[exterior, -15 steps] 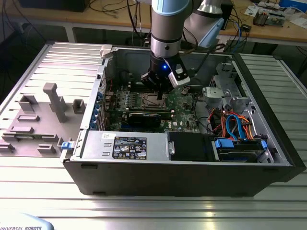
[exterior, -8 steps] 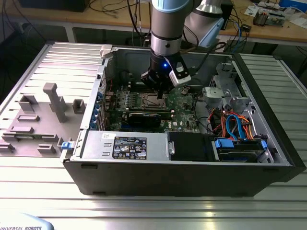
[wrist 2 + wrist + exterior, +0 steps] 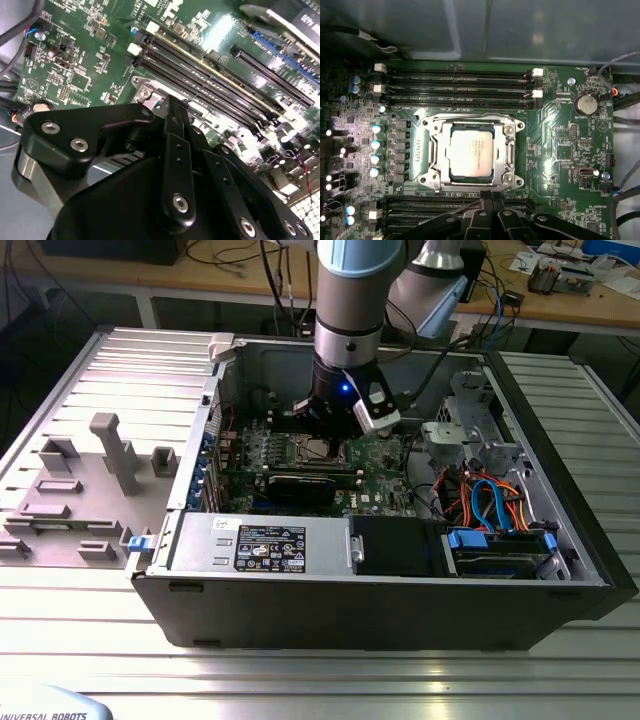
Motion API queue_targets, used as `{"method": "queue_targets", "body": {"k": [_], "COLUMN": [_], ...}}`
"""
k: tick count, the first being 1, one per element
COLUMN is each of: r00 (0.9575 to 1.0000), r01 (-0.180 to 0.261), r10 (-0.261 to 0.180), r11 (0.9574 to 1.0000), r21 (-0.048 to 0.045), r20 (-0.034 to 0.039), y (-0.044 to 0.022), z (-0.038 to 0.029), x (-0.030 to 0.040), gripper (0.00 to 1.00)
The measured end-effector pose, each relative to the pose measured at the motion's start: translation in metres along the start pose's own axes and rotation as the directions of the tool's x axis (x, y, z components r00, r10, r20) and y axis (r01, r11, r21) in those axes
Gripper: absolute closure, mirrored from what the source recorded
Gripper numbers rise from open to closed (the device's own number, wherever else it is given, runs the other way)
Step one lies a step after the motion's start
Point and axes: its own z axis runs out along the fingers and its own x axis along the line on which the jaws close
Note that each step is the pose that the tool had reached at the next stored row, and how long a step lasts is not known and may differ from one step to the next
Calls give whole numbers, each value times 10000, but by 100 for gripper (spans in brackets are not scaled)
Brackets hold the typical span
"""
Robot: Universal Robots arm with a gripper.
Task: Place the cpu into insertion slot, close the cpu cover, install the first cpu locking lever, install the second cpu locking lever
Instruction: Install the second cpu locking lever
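Cpu (image 3: 471, 150) seated in insertion slot (image 3: 436, 150), cpu cover (image 3: 511, 145) down around it, just ahead of pincer (image 3: 492, 196). Pincer fingers together, holding nothing. Risk: tip misses lever, scrapes motherboard (image 3: 560, 140) or memory slots (image 3: 460, 80).

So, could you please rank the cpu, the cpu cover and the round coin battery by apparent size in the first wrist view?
Largest to smallest as they look there:
1. cpu cover, the metal frame lying around the chip
2. cpu, seated inside its window
3. coin battery, clearly the smallest
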Motion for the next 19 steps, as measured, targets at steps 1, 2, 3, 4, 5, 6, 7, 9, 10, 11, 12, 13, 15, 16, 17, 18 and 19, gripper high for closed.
{"method": "queue_targets", "body": {"k": [1, 2, 3, 4, 5, 6, 7, 9, 10, 11, 12, 13, 15, 16, 17, 18, 19], "r00": [9999, 9998, 9996, 9993, 9992, 9992, 9991, 9991, 9991, 9992, 9991, 9992, 9992, 9992, 9992, 9992, 9992], "r01": [-6, -13, -19, -28, -32, -32, -29, -31, -32, -23, -13, 4, 10, 8, 8, 15, 23], "r10": [6, 12, 16, 21, 25, 24, 21, 22, 22, 10, -1, -23, -36, -37, -38, -47, -58], "r11": [10000, 10000, 9999, 9998, 9998, 9998, 9998, 9998, 9997, 9995, 9994, 9988, 9980, 9974, 9972, 9968, 9962], "r21": [-69, -93, -114, -176, -181, -182, -194, -216, -246, -309, -354, -485, -637, -716, -753, -797, -872], "r20": [-101, -197, -279, -381, -401, -408, -412, -415, -414, -412, -413, -409, -405, -403, -401, -401, -400], "y": [-14, -23, -33, -77, -80, -81, -83, -86, -89, -97, -108, -134, -151, -159, -164, -212, -239], "z": [1, 1, 2, 11, 21, 27, 40, 61, 68, 78, 82, 88, 92, 94, 96, 104, 122], "x": [0, 1, 1, 2, 12, 24, 69, 140, 148, 156, 160, 168, 175, 188, 200, 284, 356], "gripper": [89, 89, 89, 89, 89, 89, 89, 89, 89, 89, 89, 89, 89, 89, 89, 89, 89]}}
